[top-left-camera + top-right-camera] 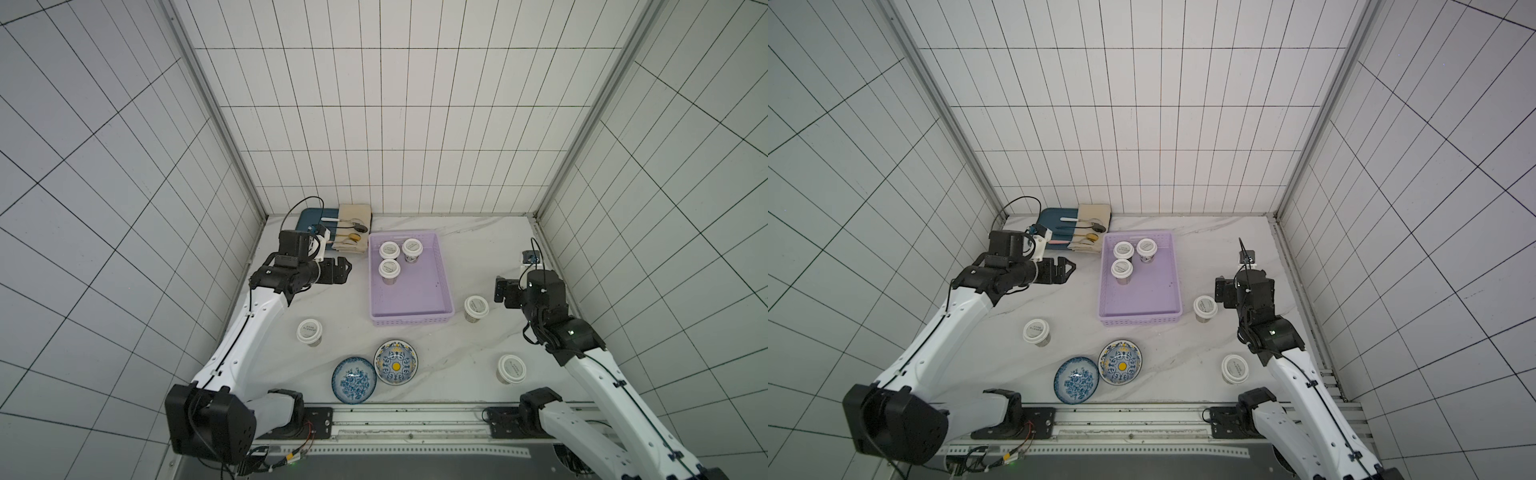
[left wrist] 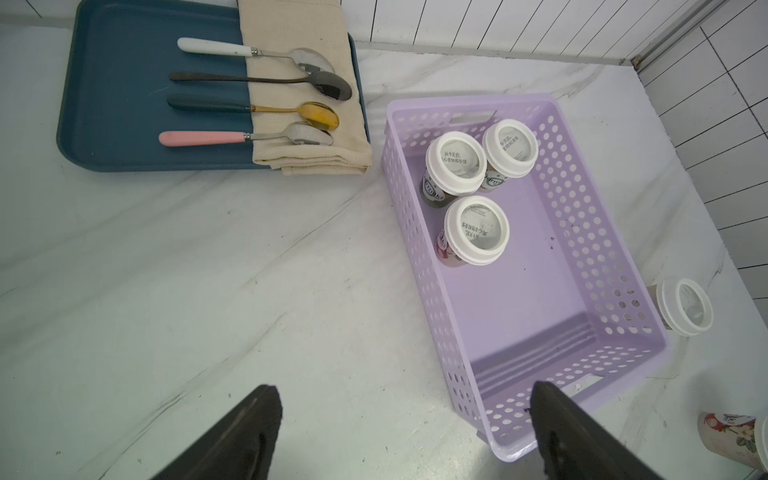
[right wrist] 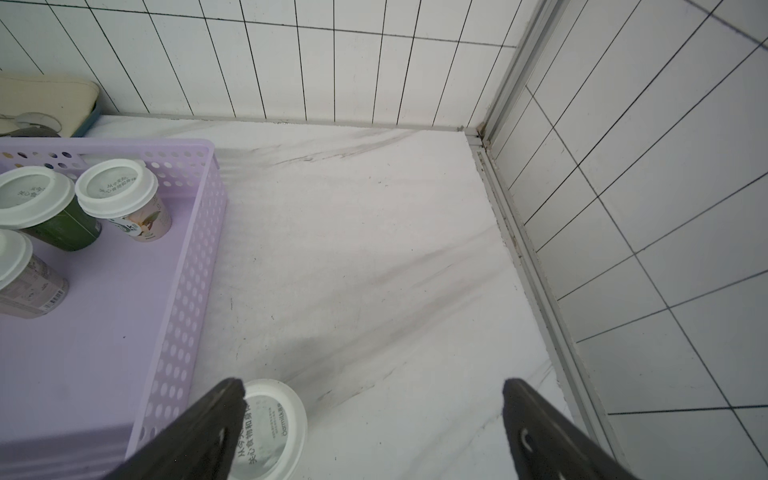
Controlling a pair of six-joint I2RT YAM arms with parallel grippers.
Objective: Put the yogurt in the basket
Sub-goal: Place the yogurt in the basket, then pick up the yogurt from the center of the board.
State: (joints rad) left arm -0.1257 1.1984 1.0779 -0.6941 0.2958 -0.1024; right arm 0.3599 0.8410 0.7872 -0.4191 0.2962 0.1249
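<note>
The lilac basket (image 1: 411, 319) (image 1: 1140, 319) stands mid-table with three white-lidded yogurt cups in its far left part (image 1: 389, 249) (image 1: 412, 247) (image 1: 389, 268). Three more yogurt cups stand on the table: one right of the basket (image 1: 476, 306), one at the front left (image 1: 309, 331), one at the front right (image 1: 511, 368). My left gripper (image 1: 347, 270) (image 2: 405, 390) hangs open and empty left of the basket (image 2: 582, 232). The right gripper (image 1: 498, 289) (image 3: 374, 384) is open above the table, just right of the cup beside the basket (image 3: 270, 428).
A dark blue tray (image 1: 307, 218) with several spoons on a beige cloth (image 1: 355, 212) lies at the back left corner. Two patterned blue bowls (image 1: 353, 379) (image 1: 395, 360) sit near the front edge. Tiled walls close in the back and both sides.
</note>
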